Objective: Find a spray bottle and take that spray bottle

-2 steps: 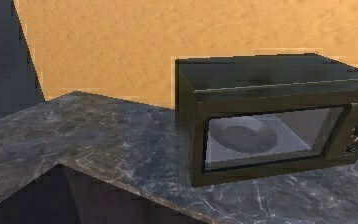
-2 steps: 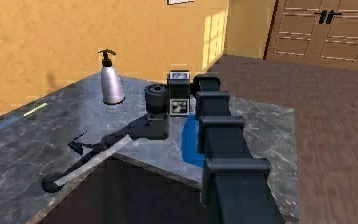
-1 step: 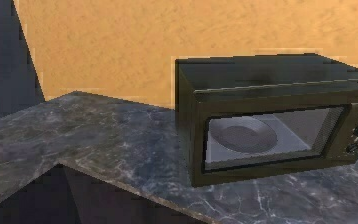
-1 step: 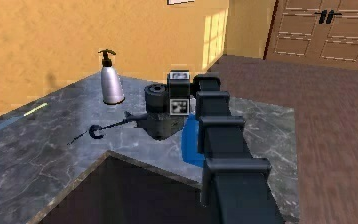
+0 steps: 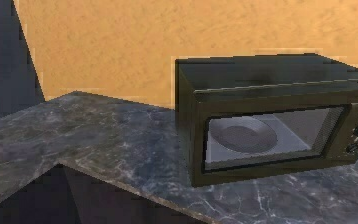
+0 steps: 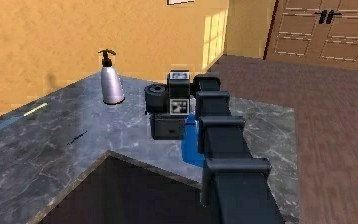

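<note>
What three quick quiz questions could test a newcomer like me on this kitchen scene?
1. True or false: the microwave door stands wide open.
2. The spray bottle stands on: A) the floor, B) the dark stone counter, C) the microwave.
3. What colour is the wall behind the microwave?
Key: 1 false; 2 B; 3 orange.

A home kitchen with a stone counter.
A dark grey marbled stone counter runs along a plain orange wall, a black boxy glass-doored microwave standing toward its back edge; past the counter's far corner, reddish wooden floor reaches brown panelled double doors.
</note>
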